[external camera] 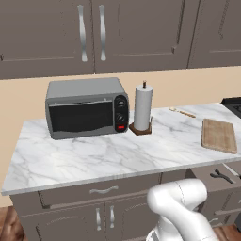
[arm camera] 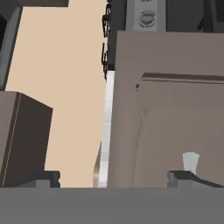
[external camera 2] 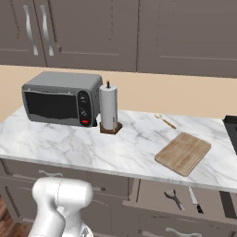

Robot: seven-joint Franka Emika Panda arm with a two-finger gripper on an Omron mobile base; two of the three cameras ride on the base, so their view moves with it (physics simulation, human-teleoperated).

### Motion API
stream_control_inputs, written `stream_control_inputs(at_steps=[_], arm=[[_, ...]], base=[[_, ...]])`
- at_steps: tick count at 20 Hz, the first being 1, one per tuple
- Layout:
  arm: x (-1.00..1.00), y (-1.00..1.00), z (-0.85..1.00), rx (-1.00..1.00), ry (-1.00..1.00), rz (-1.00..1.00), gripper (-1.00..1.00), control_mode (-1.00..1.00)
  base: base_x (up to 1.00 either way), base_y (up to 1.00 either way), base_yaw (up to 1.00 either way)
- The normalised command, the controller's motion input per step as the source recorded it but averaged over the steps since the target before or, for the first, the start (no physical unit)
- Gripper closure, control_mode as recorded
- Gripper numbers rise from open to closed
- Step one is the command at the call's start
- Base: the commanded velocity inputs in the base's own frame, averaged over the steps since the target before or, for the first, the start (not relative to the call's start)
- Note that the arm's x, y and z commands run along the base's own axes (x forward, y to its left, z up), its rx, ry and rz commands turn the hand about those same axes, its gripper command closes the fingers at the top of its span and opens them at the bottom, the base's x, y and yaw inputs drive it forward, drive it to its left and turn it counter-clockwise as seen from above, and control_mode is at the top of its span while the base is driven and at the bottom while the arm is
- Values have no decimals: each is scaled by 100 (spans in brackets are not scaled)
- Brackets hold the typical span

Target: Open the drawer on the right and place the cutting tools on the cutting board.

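**Drawer out, tools inside, board bare**

Marble counter (external camera 2: 69, 148) runs across a simulated kitchen, under grey-brown wall cabinets (external camera 2: 139, 32) and a tan wall. Taking the cutting board (external camera 2: 183, 153) as the landmark: nearest the cameras, below the counter edge in front of the board, the drawer (external camera 2: 157, 196) stands pulled open. Inside it lie the cutting tools, the dark forked scissors-like piece (external camera 2: 173, 198) to the left and the knife (external camera 2: 194, 200) just right of it, both flat on the drawer floor. In the hand view the gripper (arm camera: 118, 178) has its two dark fingertips (arm camera: 43, 178) set wide apart, with nothing between them, facing a grey-brown cabinet front. The board itself lies flat on the marble. Behind it a thin wooden spoon (external camera 2: 165, 121) lies near the wall. Well left of the board stands the paper towel roll (external camera 2: 109, 109), upright on its brown base, and beyond that the toaster oven (external camera 2: 60, 99).
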Motion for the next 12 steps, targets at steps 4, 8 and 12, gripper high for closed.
stream_control_inputs(at_steps=[4,8,12], arm=[[60,29,100,-8,18,1,-100,-100],[50,10,100,-11,24,2,-100,-100],[38,0,100,-12,29,5,-100,-100]], base=[[0,0,0],[0,0,0],[0,0,0]])
